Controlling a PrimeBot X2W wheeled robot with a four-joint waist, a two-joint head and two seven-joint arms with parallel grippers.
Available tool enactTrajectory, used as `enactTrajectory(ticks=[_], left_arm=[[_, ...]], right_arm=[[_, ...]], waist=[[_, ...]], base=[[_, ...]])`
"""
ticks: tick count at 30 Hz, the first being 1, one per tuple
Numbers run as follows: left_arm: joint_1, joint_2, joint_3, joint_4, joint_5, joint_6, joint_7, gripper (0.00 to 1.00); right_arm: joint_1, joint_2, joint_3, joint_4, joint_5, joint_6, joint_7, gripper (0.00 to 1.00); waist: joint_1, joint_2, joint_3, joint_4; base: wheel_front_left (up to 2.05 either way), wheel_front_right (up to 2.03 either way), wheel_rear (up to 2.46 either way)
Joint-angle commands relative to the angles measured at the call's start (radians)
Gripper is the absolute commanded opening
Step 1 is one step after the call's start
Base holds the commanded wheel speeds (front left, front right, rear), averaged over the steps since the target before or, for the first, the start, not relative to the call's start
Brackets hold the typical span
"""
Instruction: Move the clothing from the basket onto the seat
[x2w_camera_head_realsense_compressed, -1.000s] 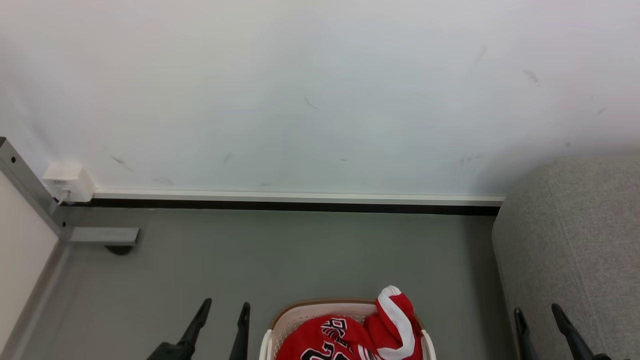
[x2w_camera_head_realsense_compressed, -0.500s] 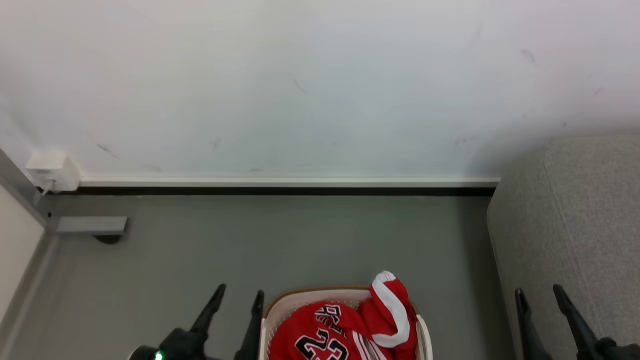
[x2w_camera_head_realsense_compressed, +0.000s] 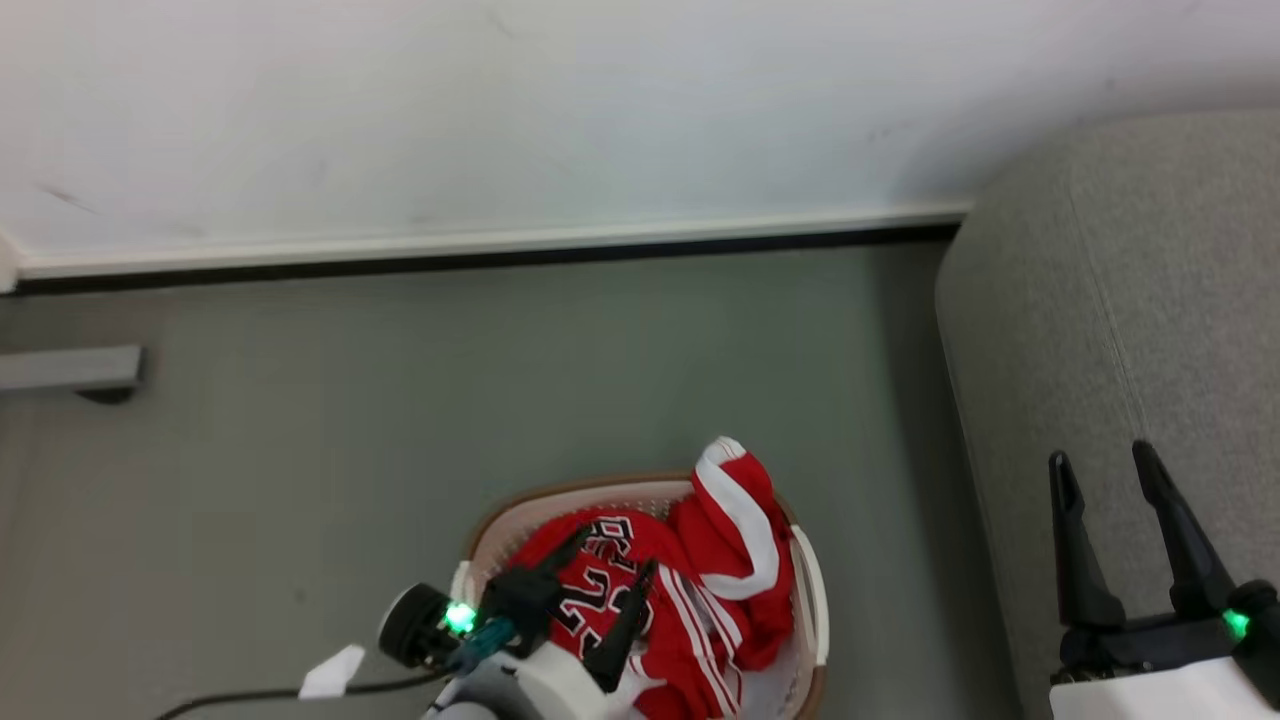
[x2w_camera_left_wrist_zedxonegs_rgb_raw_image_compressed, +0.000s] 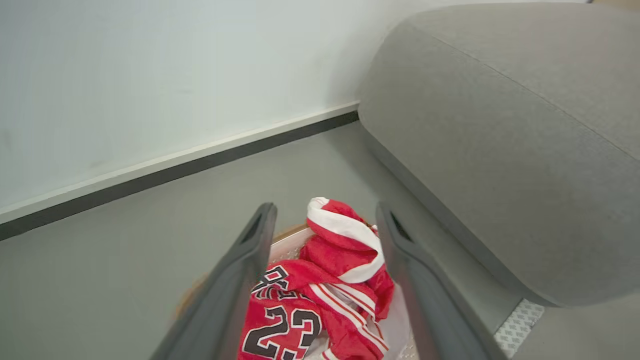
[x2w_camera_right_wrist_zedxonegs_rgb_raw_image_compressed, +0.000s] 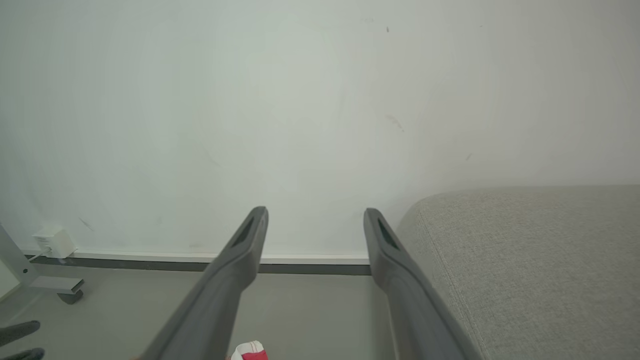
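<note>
Your left tool (x2w_camera_head_realsense_compressed: 617, 550) spread above jersey (x2w_camera_head_realsense_compressed: 735, 520) in basket (x2w_camera_head_realsense_compressed: 812, 600), right tool (x2w_camera_head_realsense_compressed: 1100, 455) spread by sofa (x2w_camera_head_realsense_compressed: 1150, 280), grey floor (x2w_camera_head_realsense_compressed: 880, 400) between.

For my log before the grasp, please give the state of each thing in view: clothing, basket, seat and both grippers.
clothing: crumpled inside the basket, one fold above the rim.
basket: upright on the floor, holding the clothing.
seat: no clothing on the visible part.
left gripper: open, over the clothing.
right gripper: open, holding nothing.
</note>
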Motion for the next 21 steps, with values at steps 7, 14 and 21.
enactTrajectory(ticks=[7, 14, 21], left_arm=[[-0.167, 0.006, -0.106, 0.203, -0.038, -0.003, 0.03, 1.0], [-0.323, 0.007, -0.163, 0.357, -0.038, 0.003, 0.103, 1.0], [-0.459, 0.008, -0.183, 0.481, -0.003, 0.032, 0.11, 1.0]], right_arm=[[-0.076, 0.011, 0.017, -0.068, -0.007, -0.002, 0.001, 1.0], [-0.134, 0.032, 0.027, -0.144, -0.01, -0.002, 0.001, 1.0], [-0.181, 0.049, 0.039, -0.195, -0.012, -0.002, 0.001, 1.0]], waist=[[-0.0001, 0.0, 0.164, -0.098], [-0.0001, 0.0, 0.303, -0.142], [-0.0001, 0.0, 0.407, -0.168]], base=[[0.0, 0.0, 0.0], [0.0, 0.0, 0.0], [0.0, 0.0, 0.0]])
